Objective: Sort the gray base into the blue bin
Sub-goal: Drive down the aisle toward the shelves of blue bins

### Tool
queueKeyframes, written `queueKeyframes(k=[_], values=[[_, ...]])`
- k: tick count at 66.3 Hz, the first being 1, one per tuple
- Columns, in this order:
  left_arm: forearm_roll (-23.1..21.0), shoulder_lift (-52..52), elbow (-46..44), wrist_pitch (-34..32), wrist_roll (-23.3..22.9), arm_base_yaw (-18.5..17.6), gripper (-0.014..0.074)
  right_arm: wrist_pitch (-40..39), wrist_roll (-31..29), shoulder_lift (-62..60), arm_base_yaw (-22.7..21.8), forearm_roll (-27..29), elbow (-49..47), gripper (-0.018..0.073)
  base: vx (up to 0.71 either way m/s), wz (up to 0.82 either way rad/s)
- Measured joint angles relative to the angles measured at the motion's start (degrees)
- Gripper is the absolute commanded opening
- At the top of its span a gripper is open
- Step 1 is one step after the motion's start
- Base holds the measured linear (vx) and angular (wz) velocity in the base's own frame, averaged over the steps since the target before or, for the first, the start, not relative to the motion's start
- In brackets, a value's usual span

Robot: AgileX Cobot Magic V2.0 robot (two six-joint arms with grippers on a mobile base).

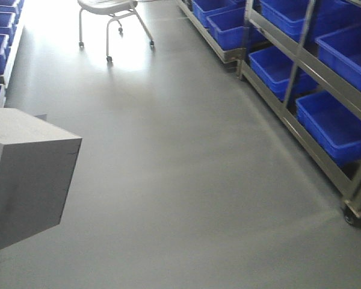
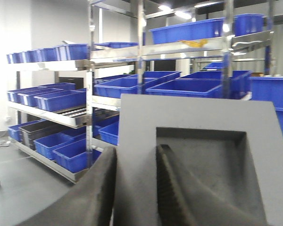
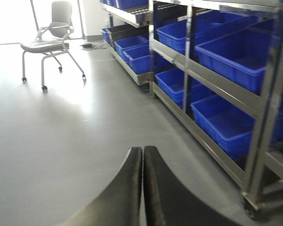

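One-armed carry of the gray base (image 1: 24, 174), pinched by the left gripper (image 2: 136, 157) across its recess wall, held clear of the floor (image 1: 186, 180), presumably bound for a blue bin (image 1: 340, 129), right gripper (image 3: 142, 150) closed, empty.

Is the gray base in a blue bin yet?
Out: the left claw grips the gray base by its recess wall; blue bins sit on racks behind.

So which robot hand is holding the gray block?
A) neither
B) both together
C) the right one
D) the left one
D: the left gripper pinches one wall of the gray block, with one finger in its square hollow, while the right gripper is closed on nothing above the floor.
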Motion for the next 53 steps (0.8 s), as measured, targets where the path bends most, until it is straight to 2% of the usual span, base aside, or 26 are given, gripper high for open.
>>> queueKeyframes(k=[53], values=[[0.0,0.0,0.0,0.0,0.0,0.0,-0.0006,0.0,0.0,0.0,0.0,0.0,0.0,-0.0005,0.44,0.13]])
